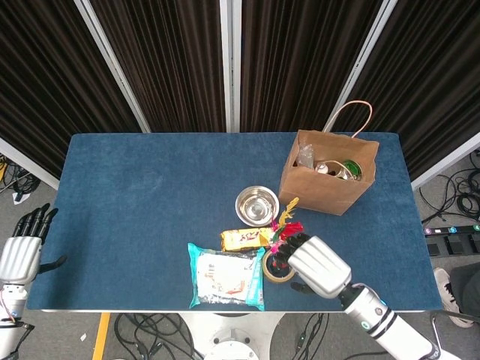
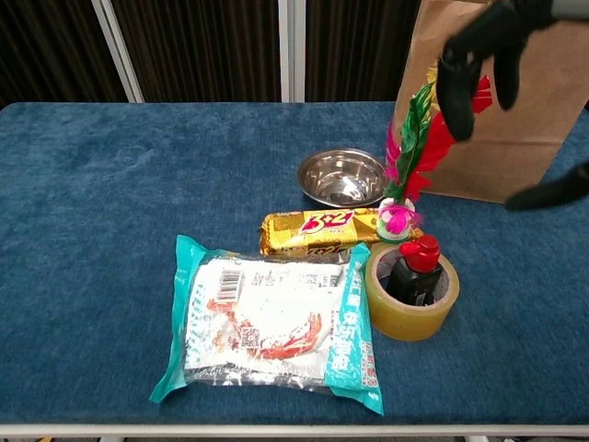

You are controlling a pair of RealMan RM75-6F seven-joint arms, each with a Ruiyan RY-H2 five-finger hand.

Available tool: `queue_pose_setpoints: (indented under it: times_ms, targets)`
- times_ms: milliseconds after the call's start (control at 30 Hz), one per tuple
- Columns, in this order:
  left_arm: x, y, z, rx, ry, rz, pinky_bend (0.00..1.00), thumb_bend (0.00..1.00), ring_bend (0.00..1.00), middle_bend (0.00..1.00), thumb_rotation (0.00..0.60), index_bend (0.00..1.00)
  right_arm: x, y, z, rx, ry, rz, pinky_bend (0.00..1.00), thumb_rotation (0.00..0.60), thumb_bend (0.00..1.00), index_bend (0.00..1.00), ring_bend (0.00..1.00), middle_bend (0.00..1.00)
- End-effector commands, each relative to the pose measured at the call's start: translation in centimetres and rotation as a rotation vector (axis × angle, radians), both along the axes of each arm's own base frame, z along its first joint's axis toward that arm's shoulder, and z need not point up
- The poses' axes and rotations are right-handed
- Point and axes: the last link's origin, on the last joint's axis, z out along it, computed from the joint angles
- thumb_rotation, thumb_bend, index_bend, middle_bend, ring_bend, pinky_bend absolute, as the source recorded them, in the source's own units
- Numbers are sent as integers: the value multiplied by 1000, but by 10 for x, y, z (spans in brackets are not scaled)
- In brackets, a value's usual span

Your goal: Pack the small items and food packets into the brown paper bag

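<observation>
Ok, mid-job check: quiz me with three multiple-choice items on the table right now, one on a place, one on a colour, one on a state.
1. Where does the small red-capped bottle stand?
A. inside the tape roll
B. in the steel bowl
C. on the noodle packet

2. What colour is the edge of the noodle packet?
A. orange
B. teal
C. purple

3. What is the right hand doing?
A. gripping the snack bar
B. holding the paper bag's handle
C. held over the tape roll with fingers apart, holding nothing

Answers:
1 A, the tape roll rings the bottle in the chest view.
2 B, its border shows teal.
3 C, its fingers hang spread and empty in front of the paper bag.
</observation>
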Motion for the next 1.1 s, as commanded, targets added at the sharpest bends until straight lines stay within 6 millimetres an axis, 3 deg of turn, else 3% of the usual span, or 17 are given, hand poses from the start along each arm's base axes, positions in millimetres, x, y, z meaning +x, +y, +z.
queue_pose_setpoints:
  times_ms: [33, 167, 333, 500, 600, 733, 867, 1100]
  targets:
    - [0, -1, 0, 2, 1, 0, 118, 136, 0, 59, 600, 84, -31, 6, -18, 11, 37, -81, 456, 600, 0, 488, 353, 468]
    - [-2, -2, 1, 10, -4, 3, 119, 137, 0, 59, 600, 84, -51, 5, -33, -2, 14, -156, 457, 600, 0, 477, 345, 465]
    - [-3, -2, 0, 10, -6, 5, 118, 137, 0, 59, 600, 84, -70, 9, -47, -94, -71, -177, 429, 600, 0, 384, 279, 410]
    - [-4, -3, 0, 6, -7, 2, 118, 137, 0, 59, 600, 84, -96, 21, -58, -131, -146, -239, 423, 600, 0, 383, 271, 402]
    - [-3, -2, 0, 3, -3, -3, 118, 137, 0, 59, 600, 84, -101, 22, -64, -98, -184, -263, 416, 600, 0, 371, 258, 383]
    - [-1, 0, 0, 6, -3, -6, 118, 137, 0, 59, 600, 84, -81, 17, -70, -48, -205, -202, 390, 600, 0, 334, 229, 359]
    - [0, 1, 0, 12, -8, -2, 118, 136, 0, 59, 600, 84, -38, 12, -80, 15, -240, -100, 386, 600, 0, 334, 235, 362]
    - [-3, -1, 2, 18, -16, 5, 118, 136, 0, 59, 600, 84, -2, -5, -104, 41, -197, -66, 385, 600, 0, 333, 238, 362]
